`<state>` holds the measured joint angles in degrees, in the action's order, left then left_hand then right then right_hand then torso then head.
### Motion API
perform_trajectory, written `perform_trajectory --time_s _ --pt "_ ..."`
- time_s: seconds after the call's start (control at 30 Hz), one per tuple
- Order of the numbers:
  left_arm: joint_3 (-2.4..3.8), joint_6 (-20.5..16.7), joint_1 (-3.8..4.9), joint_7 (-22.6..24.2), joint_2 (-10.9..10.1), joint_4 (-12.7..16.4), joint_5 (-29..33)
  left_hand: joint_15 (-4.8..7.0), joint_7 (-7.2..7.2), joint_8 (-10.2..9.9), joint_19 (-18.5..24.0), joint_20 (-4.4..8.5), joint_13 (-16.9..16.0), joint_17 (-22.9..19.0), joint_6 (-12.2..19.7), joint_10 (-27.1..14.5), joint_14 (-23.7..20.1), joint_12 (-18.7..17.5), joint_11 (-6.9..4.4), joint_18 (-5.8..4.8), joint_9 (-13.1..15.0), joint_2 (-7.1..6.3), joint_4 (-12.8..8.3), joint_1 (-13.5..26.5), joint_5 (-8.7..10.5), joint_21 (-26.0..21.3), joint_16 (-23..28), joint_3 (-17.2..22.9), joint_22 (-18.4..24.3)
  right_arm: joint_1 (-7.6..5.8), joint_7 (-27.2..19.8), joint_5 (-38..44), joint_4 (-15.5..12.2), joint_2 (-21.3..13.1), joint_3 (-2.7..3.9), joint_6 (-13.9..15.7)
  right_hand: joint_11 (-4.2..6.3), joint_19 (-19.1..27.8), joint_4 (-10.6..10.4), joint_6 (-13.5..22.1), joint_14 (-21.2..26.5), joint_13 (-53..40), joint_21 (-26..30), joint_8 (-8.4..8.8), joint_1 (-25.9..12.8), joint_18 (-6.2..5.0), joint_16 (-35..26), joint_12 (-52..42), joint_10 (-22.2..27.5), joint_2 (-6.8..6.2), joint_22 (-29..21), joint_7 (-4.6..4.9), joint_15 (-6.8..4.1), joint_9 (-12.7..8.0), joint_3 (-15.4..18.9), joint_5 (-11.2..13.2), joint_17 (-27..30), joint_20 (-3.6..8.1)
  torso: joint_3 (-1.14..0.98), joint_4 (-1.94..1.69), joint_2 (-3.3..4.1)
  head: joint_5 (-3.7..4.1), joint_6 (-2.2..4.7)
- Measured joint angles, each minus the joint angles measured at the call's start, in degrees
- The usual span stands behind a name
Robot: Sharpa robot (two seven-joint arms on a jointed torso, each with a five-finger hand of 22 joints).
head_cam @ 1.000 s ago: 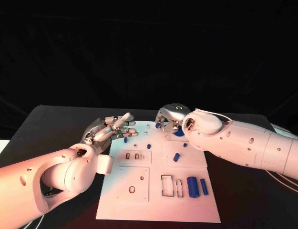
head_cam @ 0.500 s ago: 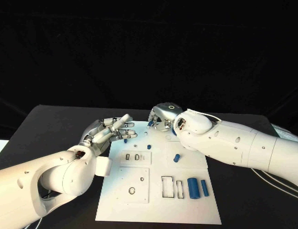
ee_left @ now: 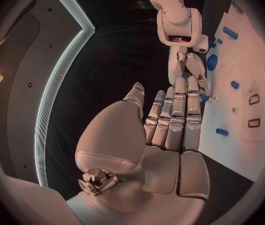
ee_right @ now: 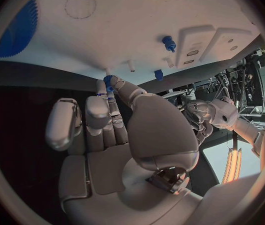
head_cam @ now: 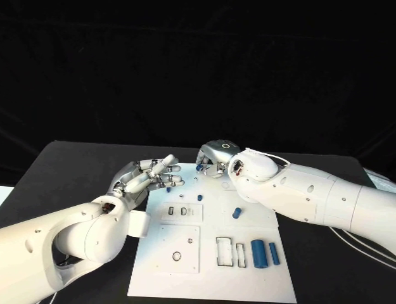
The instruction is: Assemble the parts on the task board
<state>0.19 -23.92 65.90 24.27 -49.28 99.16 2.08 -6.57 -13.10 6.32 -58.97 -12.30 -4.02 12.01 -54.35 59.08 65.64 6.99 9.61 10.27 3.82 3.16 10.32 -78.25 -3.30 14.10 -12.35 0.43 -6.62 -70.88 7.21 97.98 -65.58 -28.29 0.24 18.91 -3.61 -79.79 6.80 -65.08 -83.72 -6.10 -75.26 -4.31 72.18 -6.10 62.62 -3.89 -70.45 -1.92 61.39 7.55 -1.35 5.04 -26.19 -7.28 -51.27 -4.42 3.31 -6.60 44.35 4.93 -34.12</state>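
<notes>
- The board [head_cam: 218,253] lies mid-worktop [head_cam: 61,164], with blue parts scattered on it: two cylinders [head_cam: 264,253] near right, a small peg [head_cam: 237,212] at centre, another [head_cam: 199,197] farther back.
- The right robot hand [head_cam: 214,163] hangs over the board's far edge; in its wrist view a small blue part [ee_right: 108,81] is pinched at its fingertips [ee_right: 115,83].
- The left robot hand [head_cam: 147,175] hovers at the board's far left corner, fingers straight and side by side, holding nothing.
- Step in hand, as I judge it: carrying the pinched part to its seat at the far end of the board.
- Next move calls for lining the part up over its post, then pressing it straight down; which post, I cannot tell.
</notes>
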Motion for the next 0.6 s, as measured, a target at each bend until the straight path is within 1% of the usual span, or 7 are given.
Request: perform_trajectory --time_s 0.23,0.3,0.4,0.47,0.5,0.57,0.6 --pt "0.0 0.04 0.06 -0.04 -0.01 0.11 0.0 0.0 0.0 0.0 0.0 0.0 0.0 -0.01 0.0 0.0 0.0 0.0 0.0 0.0 0.0 0.0 0.0 0.0 0.0 0.0 0.05 0.0 0.0 0.07 0.19 -0.01 0.88 0.69 -0.03 -0.72 0.0 0.0 0.0 0.02 0.0 0.06 0.0 0.15 0.0 0.0 -0.33 0.0 0.0 0.0 -0.3 0.0 0.0 0.0 0.0 0.1 0.49 0.0 0.02 0.04 0.07 -0.14 -0.22" --pt "0.0 0.06 0.09 -0.06 -0.01 0.11 0.0 0.0 0.0 0.0 0.0 0.0 0.0 0.0 0.0 0.0 0.0 0.0 0.0 0.0 0.0 0.0 0.0 0.0 0.0 0.01 0.05 0.0 0.0 0.08 0.27 -0.01 1.13 0.88 -0.03 -0.89 -0.02 0.23 -0.09 0.02 0.0 0.16 0.0 0.2 0.0 -0.01 -0.78 0.0 0.01 0.0 -0.59 0.0 0.0 0.0 -0.09 0.11 0.87 -0.22 0.03 0.05 0.08 -0.19 -0.24" --pt "0.01 0.08 0.11 -0.08 0.01 0.11 0.01 0.0 0.0 0.0 0.0 0.0 0.0 0.04 0.0 0.0 0.0 0.0 0.0 0.0 0.0 0.0 0.0 0.0 0.0 0.01 0.05 0.0 0.0 0.11 0.42 0.01 1.54 1.21 -0.05 -1.2 -0.51 0.64 -0.25 0.22 -0.12 0.3 0.14 0.25 -0.31 -0.01 -1.3 0.16 0.5 -0.31 -1.11 0.04 0.12 0.0 -0.25 0.11 1.6 -0.23 0.04 0.05 0.08 -0.21 -0.29" --pt "0.01 0.09 0.11 -0.09 0.03 0.11 0.01 0.0 0.0 0.0 0.0 0.0 0.0 0.04 0.0 0.0 0.0 0.0 0.0 0.0 0.0 0.0 0.0 0.0 0.0 -0.2 0.05 0.0 0.0 0.11 0.48 0.03 1.79 1.37 -0.05 -1.37 -0.96 1.16 -0.56 0.96 -0.32 0.71 0.6 0.41 -0.79 -0.02 -1.88 0.36 1.75 -0.78 -1.68 0.67 0.32 0.01 -0.56 0.11 2.23 -0.52 0.05 0.05 0.09 -0.21 -0.32" --pt "0.01 0.1 0.12 -0.1 0.03 0.11 0.01 0.0 0.0 0.0 0.0 0.0 0.0 0.04 0.0 0.0 0.0 0.0 0.0 0.0 0.0 0.0 0.0 0.0 0.0 -0.24 0.05 0.0 0.0 0.11 0.5 0.04 1.89 1.43 -0.06 -1.45 -1.2 1.7 -0.65 2.05 -0.16 1.0 1.14 0.52 -0.85 -0.03 -2.49 0.36 2.9 -1.33 -2.51 1.06 0.48 -0.13 -0.65 0.1 3.03 -0.64 0.05 0.05 0.1 -0.21 -0.34" --pt "0.01 0.11 0.12 -0.12 0.03 0.11 0.01 0.0 0.0 0.0 0.0 0.0 0.0 0.04 0.0 0.0 0.0 0.0 0.0 0.0 0.0 0.0 0.0 0.0 0.0 -0.25 0.05 0.0 0.0 0.11 0.55 0.05 1.99 1.45 -0.06 -1.47 -2.01 3.24 -1.07 5.77 0.75 1.95 2.84 0.68 -1.1 -0.03 -4.76 0.36 6.96 -2.77 -5.52 2.04 1.39 -1.04 -0.38 0.05 5.9 -1.17 0.05 0.05 0.1 -0.25 -0.37" --pt "0.01 0.12 0.12 -0.13 0.03 0.11 0.01 0.0 0.0 0.0 0.0 0.0 0.0 0.04 0.0 0.0 0.0 0.0 0.0 0.0 0.0 0.0 0.0 0.0 0.0 -0.25 0.05 0.0 0.0 0.11 0.57 0.05 1.98 1.41 -0.06 -1.45 -2.42 3.76 -1.2 7.64 1.04 2.28 3.53 0.68 -1.06 -0.04 -5.64 0.36 9.14 -3.35 -6.64 2.24 1.68 -1.26 -0.05 0.22 7.0 -1.5 0.05 0.06 0.1 -0.26 -0.38"
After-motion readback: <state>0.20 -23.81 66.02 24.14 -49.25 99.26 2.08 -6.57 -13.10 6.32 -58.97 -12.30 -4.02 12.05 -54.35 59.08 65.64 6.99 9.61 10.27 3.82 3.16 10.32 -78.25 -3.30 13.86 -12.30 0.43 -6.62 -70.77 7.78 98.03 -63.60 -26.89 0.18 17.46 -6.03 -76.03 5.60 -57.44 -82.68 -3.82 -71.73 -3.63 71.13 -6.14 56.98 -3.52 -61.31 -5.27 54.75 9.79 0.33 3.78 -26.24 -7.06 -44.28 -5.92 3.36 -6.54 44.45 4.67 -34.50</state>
